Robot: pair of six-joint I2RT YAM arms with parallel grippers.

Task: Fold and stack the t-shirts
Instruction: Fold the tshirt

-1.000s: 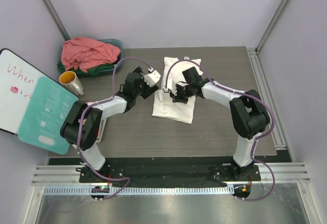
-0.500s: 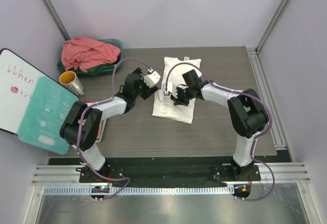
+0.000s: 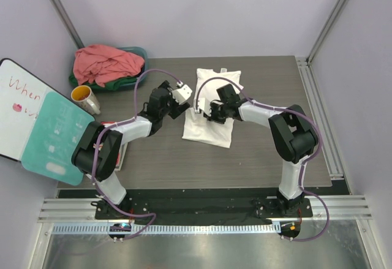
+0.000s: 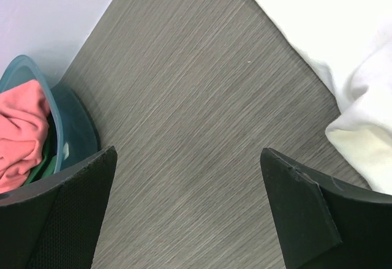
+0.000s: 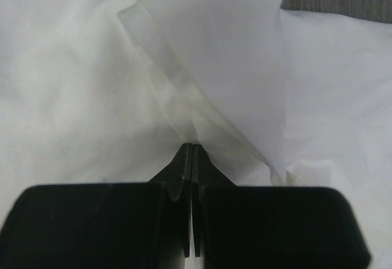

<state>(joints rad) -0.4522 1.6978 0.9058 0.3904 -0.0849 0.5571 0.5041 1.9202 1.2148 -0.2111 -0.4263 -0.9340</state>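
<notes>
A white t-shirt (image 3: 211, 131) lies partly folded on the table's middle, collar end toward the back. My right gripper (image 3: 206, 111) is over its left part, shut on a pinch of the white t-shirt (image 5: 92, 67); pleats run out from the closed tips (image 5: 192, 146). The left gripper (image 3: 176, 105) hovers just left of the shirt, open and empty, bare table between its fingers (image 4: 306, 208); the shirt's edge (image 4: 343, 48) shows at the right of that view. The salmon-pink t-shirt (image 3: 104, 64) lies crumpled over the dark green t-shirt (image 3: 125, 84) in the basin.
The teal basin (image 3: 139, 53) sits at the back left corner, its rim (image 4: 73, 134) also in the left wrist view. A metal mug (image 3: 86, 99) stands in front of it. A whiteboard (image 3: 18, 106) and a teal pad (image 3: 58, 137) lean at the left edge.
The right gripper has moved a little left and down over the white shirt, staying shut. The left arm has hardly moved.
</notes>
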